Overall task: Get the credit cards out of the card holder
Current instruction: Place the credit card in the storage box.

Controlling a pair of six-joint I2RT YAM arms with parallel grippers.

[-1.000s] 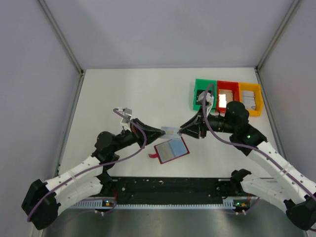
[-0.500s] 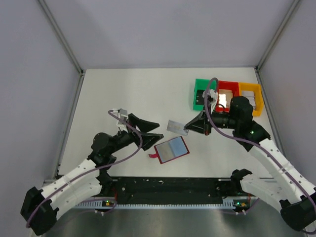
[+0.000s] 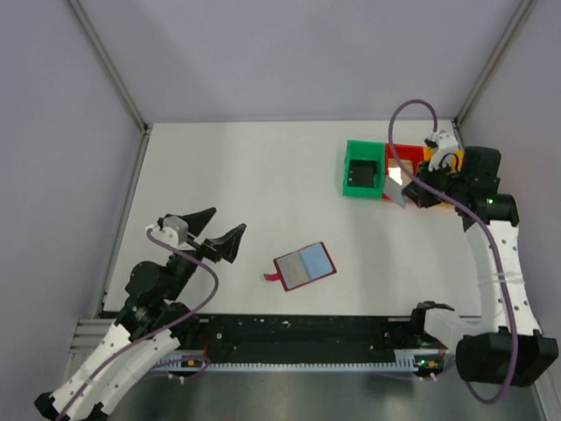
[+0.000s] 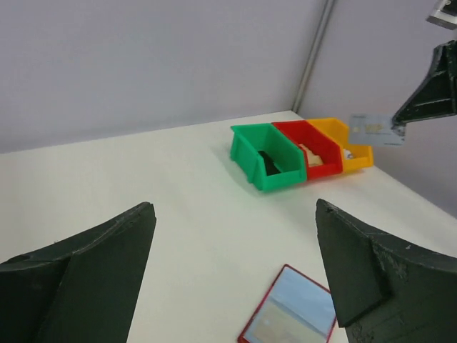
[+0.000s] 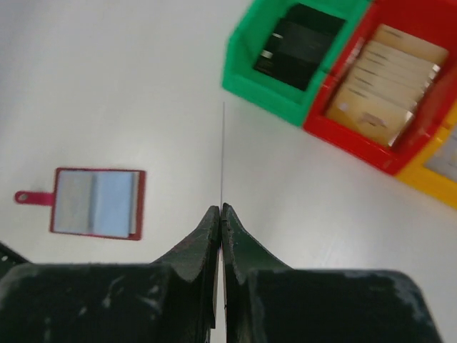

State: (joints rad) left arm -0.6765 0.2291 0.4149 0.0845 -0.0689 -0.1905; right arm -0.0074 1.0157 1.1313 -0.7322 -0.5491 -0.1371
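Observation:
The card holder (image 3: 303, 266) lies flat on the white table, a maroon wallet with a pale blue card face showing in it and a small tab at its left. It also shows in the left wrist view (image 4: 293, 314) and the right wrist view (image 5: 96, 202). My left gripper (image 3: 219, 232) hangs open and empty, left of the holder and apart from it; its fingers (image 4: 86, 271) frame bare table. My right gripper (image 3: 408, 191) is shut on one pale grey credit card (image 3: 394, 189), held in the air beside the bins. In the right wrist view that credit card (image 5: 222, 157) is edge-on.
Three open bins stand in a row at the back right: green bin (image 3: 362, 171) with dark cards, red bin (image 5: 385, 93) with tan cards, yellow bin (image 4: 350, 146) partly behind the right arm. Grey enclosure walls surround the table.
The left gripper let go of the card, opened wide and drew back to the left. The right gripper closed on that card and carried it right, to the bins.

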